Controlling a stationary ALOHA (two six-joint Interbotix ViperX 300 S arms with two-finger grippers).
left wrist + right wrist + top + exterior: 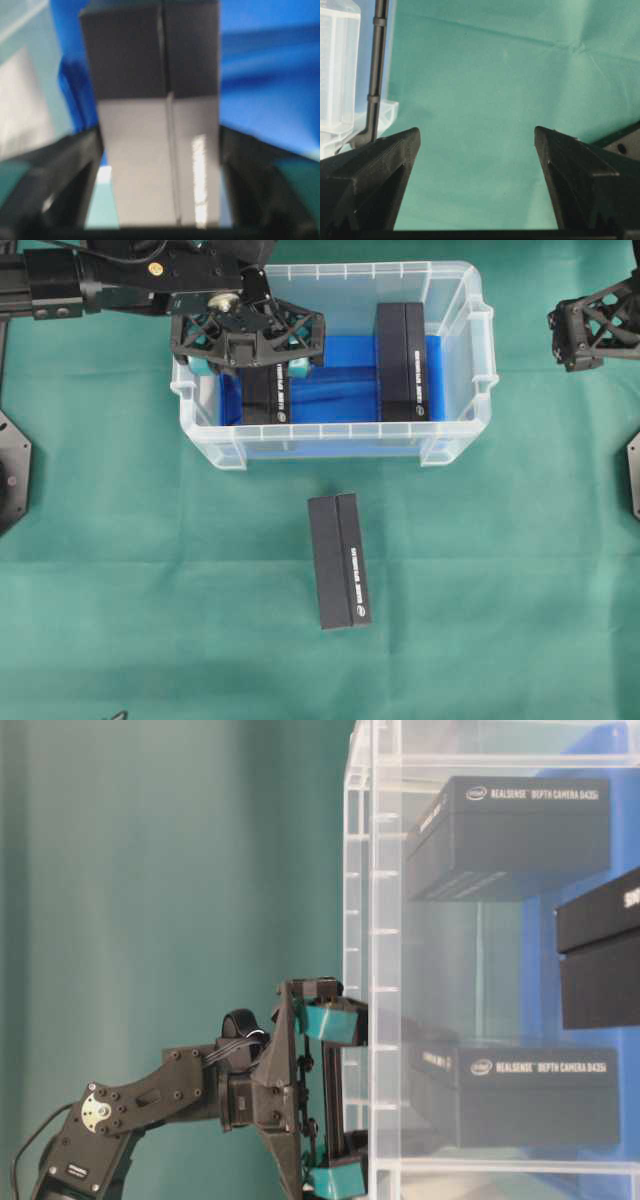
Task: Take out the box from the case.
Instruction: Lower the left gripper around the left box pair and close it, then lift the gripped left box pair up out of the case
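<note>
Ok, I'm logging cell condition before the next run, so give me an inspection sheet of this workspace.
Surface: green cloth covering the table, lightly creased.
Job's things: clear case lined with blue cloth; left box and right box inside it; a third box lies on the cloth in front of the case.
Clutter: nothing seen.
Grippers: left gripper is down inside the case with its fingers either side of the left box, contact unclear in the blurred wrist view; right gripper is open and empty, off to the case's right.
Cables: black cable along the left arm's forearm.
Surroundings: black plates at the table edges.
</note>
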